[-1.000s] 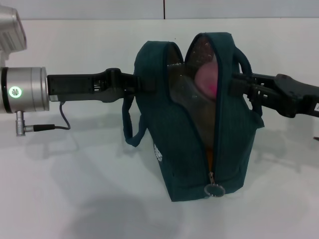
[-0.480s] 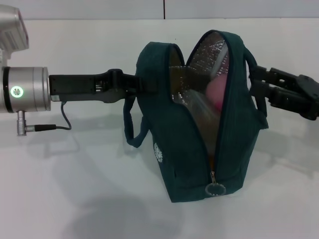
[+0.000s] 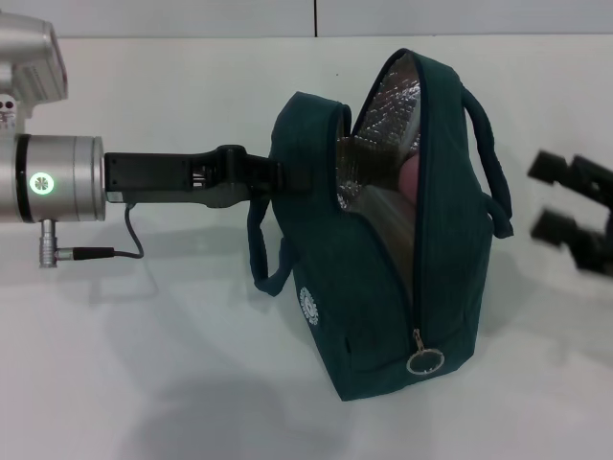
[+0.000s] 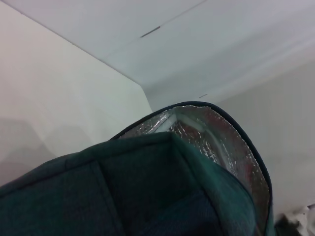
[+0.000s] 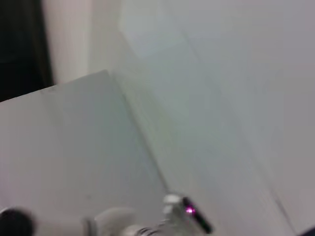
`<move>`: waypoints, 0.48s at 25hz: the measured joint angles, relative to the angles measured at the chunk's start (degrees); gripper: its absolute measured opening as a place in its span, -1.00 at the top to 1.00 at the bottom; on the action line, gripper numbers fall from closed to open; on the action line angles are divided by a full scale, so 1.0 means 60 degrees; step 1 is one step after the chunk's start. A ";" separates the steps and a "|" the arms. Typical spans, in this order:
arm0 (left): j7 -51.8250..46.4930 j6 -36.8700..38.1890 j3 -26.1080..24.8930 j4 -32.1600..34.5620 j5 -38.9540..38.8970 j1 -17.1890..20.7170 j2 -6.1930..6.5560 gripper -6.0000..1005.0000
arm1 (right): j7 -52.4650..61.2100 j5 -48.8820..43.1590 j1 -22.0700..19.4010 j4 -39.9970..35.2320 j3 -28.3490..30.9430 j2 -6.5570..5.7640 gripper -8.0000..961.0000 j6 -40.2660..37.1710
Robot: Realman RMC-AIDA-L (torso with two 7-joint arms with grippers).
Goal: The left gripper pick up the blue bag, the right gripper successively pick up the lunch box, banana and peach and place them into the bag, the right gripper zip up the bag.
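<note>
The blue bag (image 3: 383,287) stands on the white table with its top open, showing silver lining (image 3: 388,105). The pink peach (image 3: 410,177) shows just inside the opening. The zipper's ring pull (image 3: 424,362) hangs low on the near end, and the white logo (image 3: 307,305) is on the side. My left gripper (image 3: 278,177) is shut on the bag's left wall. The left wrist view shows the bag's fabric (image 4: 98,196) and its lining (image 4: 211,132). My right gripper (image 3: 548,196) is open, empty and clear of the bag on its right. The lunch box and banana are hidden.
The bag's two loop handles hang on its left (image 3: 263,259) and right (image 3: 488,144) sides. The white table (image 3: 144,364) extends around the bag. The left arm's cable (image 3: 96,254) hangs above the table at the left.
My right gripper has let go of the bag's right side and moved away to the right, open and empty. The peach stays inside. The bag has shifted slightly right.
</note>
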 joint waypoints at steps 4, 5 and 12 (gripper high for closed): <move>0.0009 0.0002 0.0003 -0.0005 0.0000 0.0000 -0.0011 0.72 | -0.1554 -0.0678 -0.0367 0.0006 -0.0039 -0.0011 -0.82 -0.1117; 0.0017 0.0002 0.0004 -0.0006 0.0000 0.0000 -0.0016 0.72 | -0.1808 -0.0903 -0.0426 0.0023 -0.0065 -0.0007 -0.82 -0.1232; 0.0020 0.0002 0.0008 -0.0008 -0.0006 0.0001 -0.0056 0.72 | -0.2578 -0.2566 -0.0388 0.1058 -0.0180 0.0054 -0.82 -0.0621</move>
